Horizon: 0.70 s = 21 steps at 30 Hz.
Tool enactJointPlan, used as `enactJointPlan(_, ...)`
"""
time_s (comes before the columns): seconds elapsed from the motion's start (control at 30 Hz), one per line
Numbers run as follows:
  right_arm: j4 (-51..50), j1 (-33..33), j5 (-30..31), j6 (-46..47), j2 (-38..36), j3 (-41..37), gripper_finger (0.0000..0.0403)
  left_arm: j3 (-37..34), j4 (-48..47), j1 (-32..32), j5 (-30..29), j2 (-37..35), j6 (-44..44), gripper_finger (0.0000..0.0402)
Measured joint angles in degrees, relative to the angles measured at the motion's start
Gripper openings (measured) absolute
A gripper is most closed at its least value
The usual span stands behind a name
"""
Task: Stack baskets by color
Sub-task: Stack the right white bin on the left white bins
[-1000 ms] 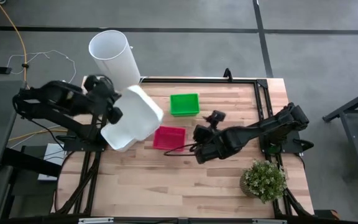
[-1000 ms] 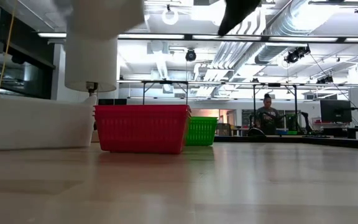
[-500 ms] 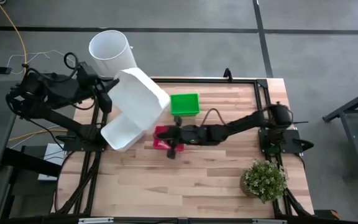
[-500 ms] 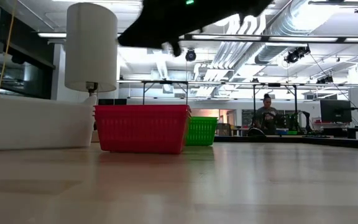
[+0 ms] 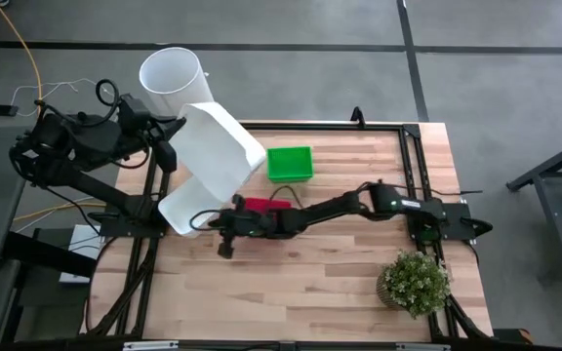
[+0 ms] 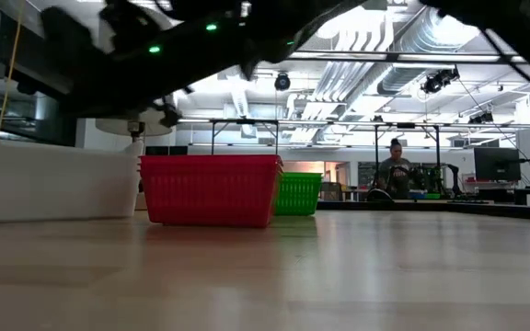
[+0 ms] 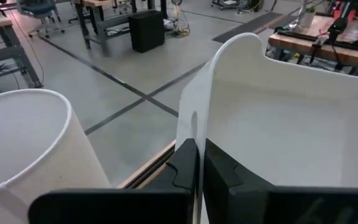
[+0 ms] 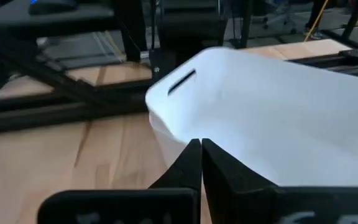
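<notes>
On your wooden table [image 5: 301, 292], your left gripper [image 7: 197, 163] pinches the wall of a lifted white basket [image 5: 213, 151], likely to stack it. Your right gripper [image 5: 224, 234] is closed and empty, just beside the lower white basket [image 5: 181, 213]. Red basket [image 5: 258, 205] sits under its arm.

red basket [image 5: 258, 206] mostly covered by right arm in high view | lower white basket [image 6: 49, 184] cut off at 9 o'clock edge in low view | person [image 6: 396, 173] in the room too small to make out
</notes>
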Motion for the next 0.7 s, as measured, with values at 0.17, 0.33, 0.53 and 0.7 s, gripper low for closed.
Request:
enactJointPlan(0.17,-5.9,-0.1,1.7,2.9,7.1,11.3,0.0,0.0,0.0,0.0,-0.2,0.1,-0.5,0.0)
enactJointPlan(0.33,-11.8,-0.1,5.7,3.5,11.4,17.0,0.0,0.0,0.0,0.0,0.3,0.2,-1.1,0.0)
enactJointPlan(0.53,-21.0,-0.1,8.8,-3.1,11.1,17.2,0.0,0.0,0.0,0.0,1.1,0.4,-1.5,0.0)
enactJointPlan(0.7,-26.6,-0.5,6.6,-7.7,9.9,17.2,0.0,0.0,0.0,0.0,1.4,0.4,-1.7,0.0)
